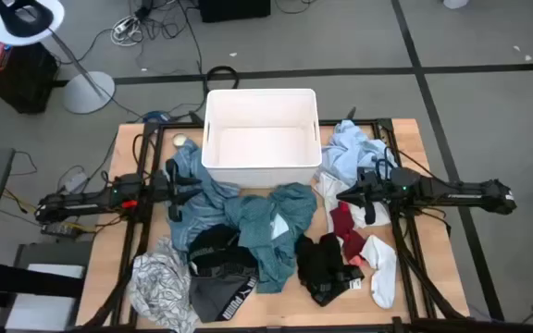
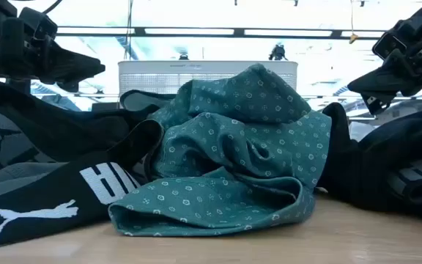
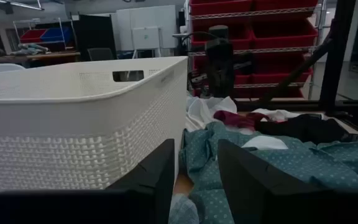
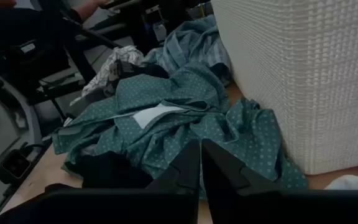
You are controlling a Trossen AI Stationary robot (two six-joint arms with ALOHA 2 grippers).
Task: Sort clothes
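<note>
Next pick, my read: drop the left gripper [image 1: 176, 191] onto one raised fold of the teal dotted cotton shirt [image 1: 268, 222], pinching a single layer (pile's tangled). Its fingers stand apart, empty, shirt at its 4 o'clock in the high view. Right gripper [image 1: 352, 196] closed, empty, above red socks [image 1: 343, 225]; white rectangular plastic tub [image 1: 261, 102] unfilled.

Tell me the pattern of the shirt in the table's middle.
Teal shirt with small white dots; low view shows it best.

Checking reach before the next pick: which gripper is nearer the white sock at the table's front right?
Right. The right gripper hovers just behind the white sock, over the red garment. The left gripper sits across the table, beyond the teal dotted shirt.
</note>
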